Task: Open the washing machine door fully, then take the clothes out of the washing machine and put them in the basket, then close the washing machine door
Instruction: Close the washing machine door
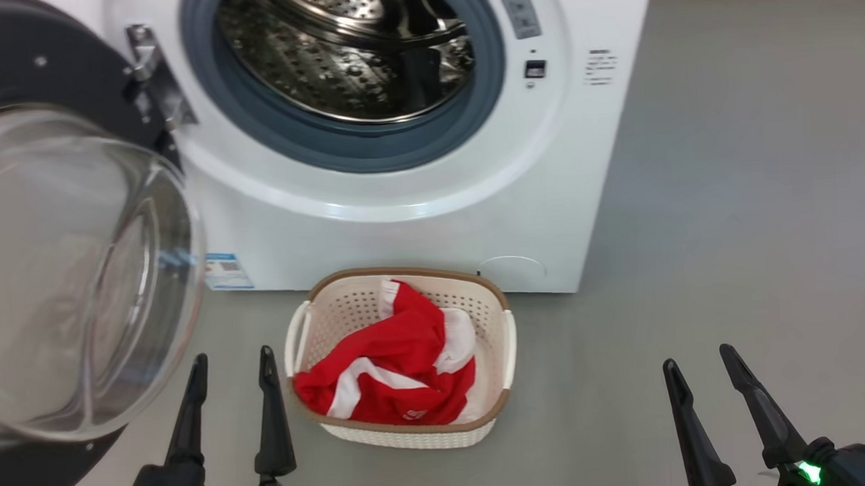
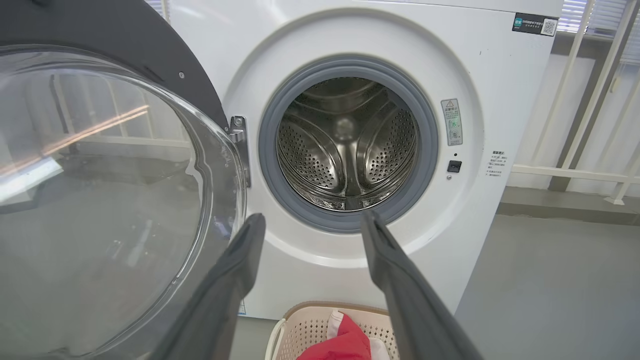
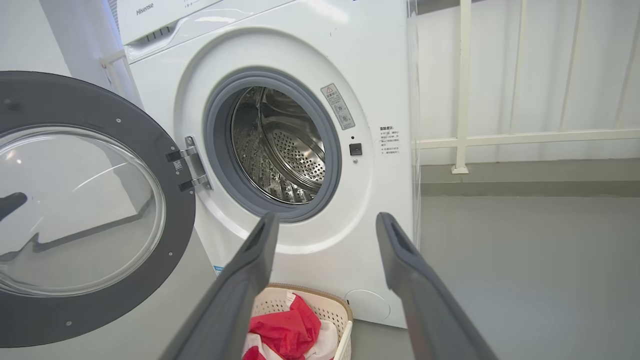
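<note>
As both arms sat low at the near edge of the head view, the left gripper (image 1: 233, 355) (L) and right gripper (image 1: 698, 355) (R) each had fingers spread wide apart, pointing up-frame, w/ nothing held between them. Between the two, nearer L, the basket (image 1: 412, 440) stood on the grey floor (image 1: 732, 259), just in front of the washing machine (image 1: 403, 230). The clothes (image 1: 394, 361), red w/ white bands, lay crumpled inside the basket, one fold rising toward its back rim; whether one garment or several could not be told. On the robot's left, the washing machine door (image 1: 61, 274) hung swung out on its hinge (image 1: 151, 73), clear glass bowl bulging toward the camera, black rim around it; L's fingers showed just beside the bowl in the head view. Behind the basket, a blue label (image 1: 227, 272) sat low on the machine's front, left side. Farther back, the grey rubber ring (image 1: 370, 154) framed the perforated steel drum (image 1: 344, 64), its walls & paddles catching light. Farthest, per right wrist view, a white railing (image 3: 462, 85) ran along the wall beyond the machine's right side
</note>
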Available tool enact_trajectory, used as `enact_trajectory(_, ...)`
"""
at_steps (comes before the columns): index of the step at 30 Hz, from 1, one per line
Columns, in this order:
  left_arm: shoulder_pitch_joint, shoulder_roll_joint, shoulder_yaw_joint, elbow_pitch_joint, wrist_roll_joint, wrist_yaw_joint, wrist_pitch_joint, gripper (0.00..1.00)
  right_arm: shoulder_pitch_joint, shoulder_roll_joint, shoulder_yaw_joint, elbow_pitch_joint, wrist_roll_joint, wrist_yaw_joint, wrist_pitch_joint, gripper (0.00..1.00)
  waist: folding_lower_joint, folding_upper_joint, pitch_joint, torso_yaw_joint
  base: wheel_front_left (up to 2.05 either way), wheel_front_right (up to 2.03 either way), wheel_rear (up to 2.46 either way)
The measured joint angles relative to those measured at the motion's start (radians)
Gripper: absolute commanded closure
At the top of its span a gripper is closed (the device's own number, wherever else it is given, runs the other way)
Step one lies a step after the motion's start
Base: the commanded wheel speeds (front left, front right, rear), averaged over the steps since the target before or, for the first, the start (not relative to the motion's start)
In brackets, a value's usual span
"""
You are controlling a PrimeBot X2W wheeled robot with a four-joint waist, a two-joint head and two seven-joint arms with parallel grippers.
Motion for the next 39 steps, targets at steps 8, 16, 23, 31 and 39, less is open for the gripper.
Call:
enact_trajectory(8, 0.001, 0.009, 0.0, -0.009, 0.002, 0.008, 0.001, 0.0, 0.0, 0.0, 0.007, 0.0, 0.0, 0.0, 0.0, 0.0, 0.0, 0.0, -0.011, 0.105, 0.0, 0.0, 0.0)
enact_trajectory(16, 0.019, 0.019, 0.0, -0.016, 0.007, 0.017, 0.011, 0.0, 0.014, 0.0, 0.009, 0.001, 0.0, 0.0, 0.0, 0.0, 0.0, 0.0, -0.028, 0.207, 0.0, 0.0, 0.0)
enact_trajectory(23, 0.022, 0.031, 0.003, -0.031, 0.012, 0.032, 0.018, 0.0, 0.014, 0.0, 0.01, 0.001, 0.0, 0.0, 0.0, 0.0, 0.0, 0.0, -0.043, 0.276, 0.0, 0.0, 0.0)
enact_trajectory(31, 0.034, 0.036, 0.005, -0.046, 0.026, 0.046, 0.012, 0.67, 0.015, 0.0, 0.011, 0.007, 0.0, 0.0, 0.0, 0.0, 0.0, 0.0, -0.058, 0.289, 0.0, 0.0, 0.0)
enact_trajectory(39, 0.032, 0.042, 0.044, -0.147, 0.053, 0.07, -0.043, 1.0, 0.016, 0.0, 0.011, 0.008, 0.0, 0.0, 0.0, 0.0, 0.0, 0.0, -0.059, 0.286, 0.0, 0.0, 0.0)
